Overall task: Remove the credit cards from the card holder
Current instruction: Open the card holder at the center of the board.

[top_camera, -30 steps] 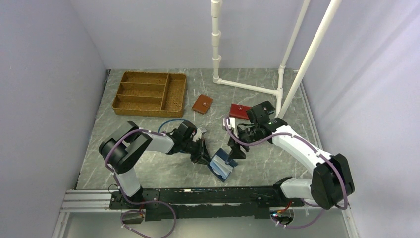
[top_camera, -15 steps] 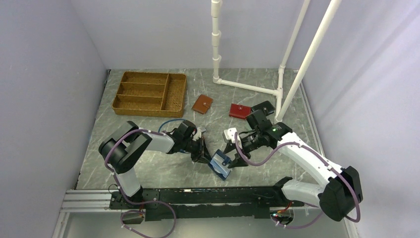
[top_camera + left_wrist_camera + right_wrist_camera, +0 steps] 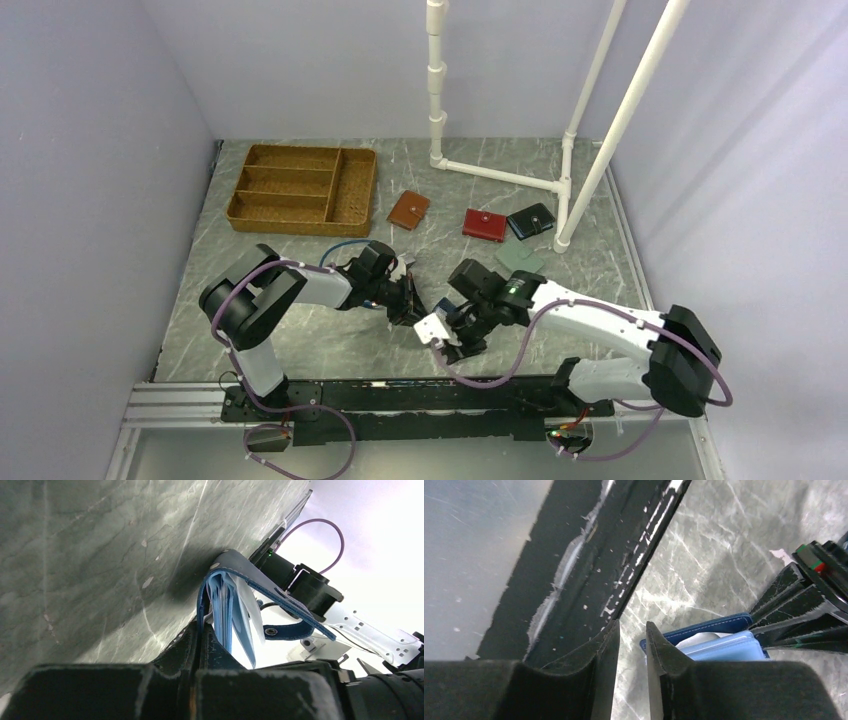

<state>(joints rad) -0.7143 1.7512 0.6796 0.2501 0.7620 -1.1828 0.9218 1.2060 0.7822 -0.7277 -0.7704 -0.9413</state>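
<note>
By the near edge of the table (image 3: 300, 345), the right gripper (image 3: 631, 630) had swung in from farther back, its fingers narrowed to a slim, empty gap. The card holder (image 3: 711, 626) lay just beside it on the left arm's side, its open edge facing the fingertips and a pale credit card (image 3: 698, 640) showing. Beyond, the left gripper (image 3: 199, 636) stayed clamped on one flap.

Overhead wide; wrist views close, sharing card holder (image 3: 250, 578).
</note>
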